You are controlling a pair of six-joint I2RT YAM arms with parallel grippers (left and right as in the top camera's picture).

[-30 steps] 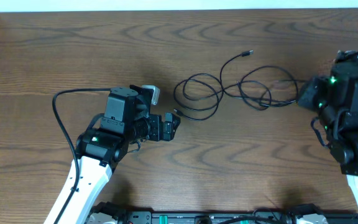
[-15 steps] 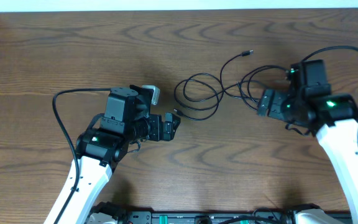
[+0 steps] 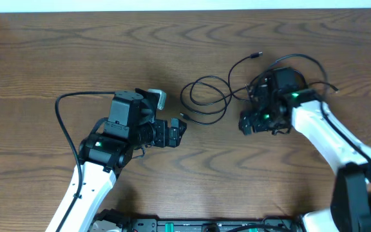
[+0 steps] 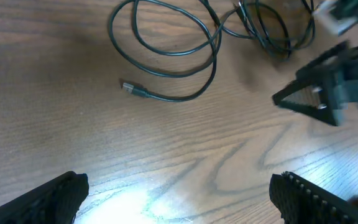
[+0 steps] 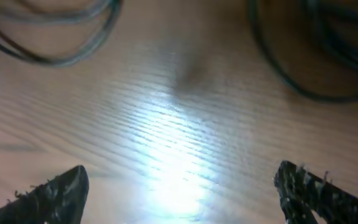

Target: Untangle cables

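Observation:
Thin black cables lie in loose overlapping loops (image 3: 227,96) on the wooden table, with one plug end (image 3: 183,116) near the left arm and another (image 3: 256,56) farther back. My left gripper (image 3: 179,131) is open and high over bare wood, just short of the near plug (image 4: 129,88). My right gripper (image 3: 245,124) is also open, and its arm covers the right-hand loops. In the right wrist view, blurred cable strands (image 5: 55,59) cross above the open gripper (image 5: 179,186). Nothing lies between either pair of fingers.
The left arm's thick black wire (image 3: 60,106) arcs out to its left. A white strip (image 3: 172,5) runs along the table's far edge. In the left wrist view the right gripper (image 4: 334,93) shows at the right, close to the loops.
The right arm has swung in from the right edge to over the right-hand loops, and its gripper has opened. The left arm has not moved.

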